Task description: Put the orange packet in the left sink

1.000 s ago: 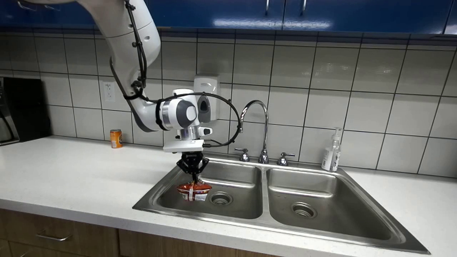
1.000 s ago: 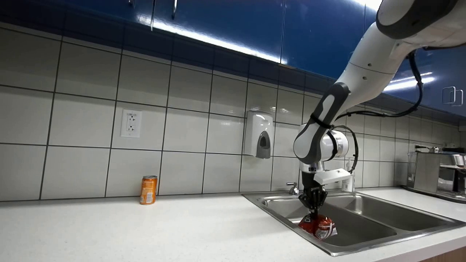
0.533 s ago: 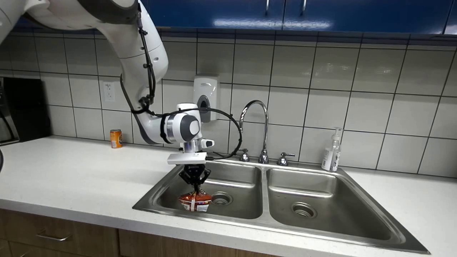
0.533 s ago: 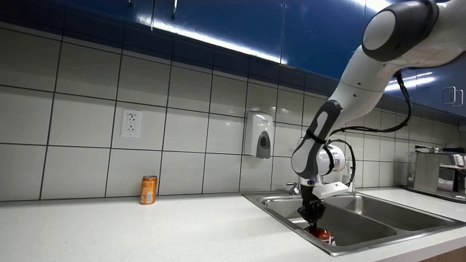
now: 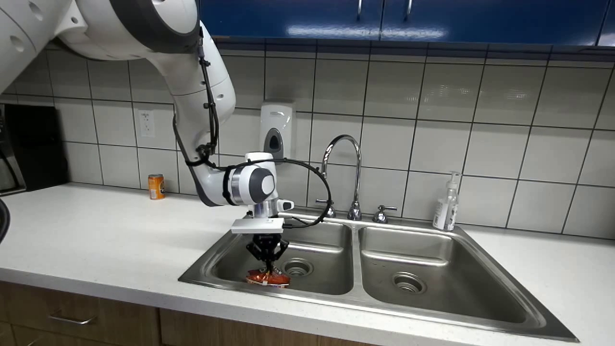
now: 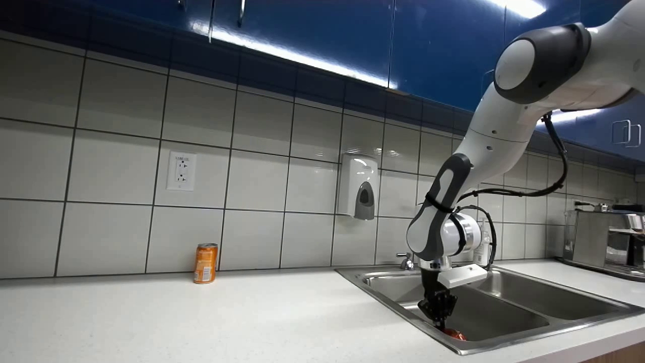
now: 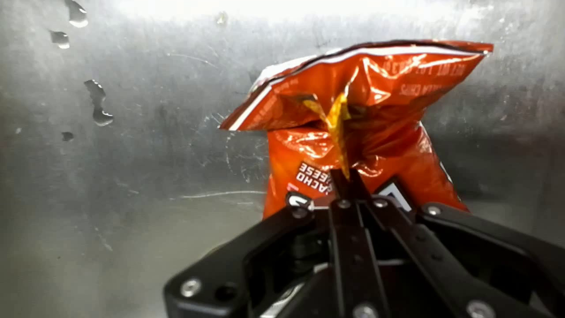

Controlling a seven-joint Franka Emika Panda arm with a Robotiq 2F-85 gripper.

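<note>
White counter (image 5: 110,230) borders the left sink (image 5: 322,259), with an orange can (image 5: 156,187) to its left and a faucet (image 5: 357,182) at its back right corner; inside it the gripper (image 7: 347,176) clamps the orange packet (image 7: 375,128), which the near rim (image 6: 403,310) partly hides in an exterior view

A small orange cylindrical can (image 6: 205,263) stands on the white countertop (image 5: 110,235); a white-and-grey plastic dispenser (image 5: 277,122) hangs on the pale square-tiled wall (image 5: 447,91), below glossy blue cabinets (image 5: 298,14), near a curved chrome faucet (image 5: 357,180).
</note>
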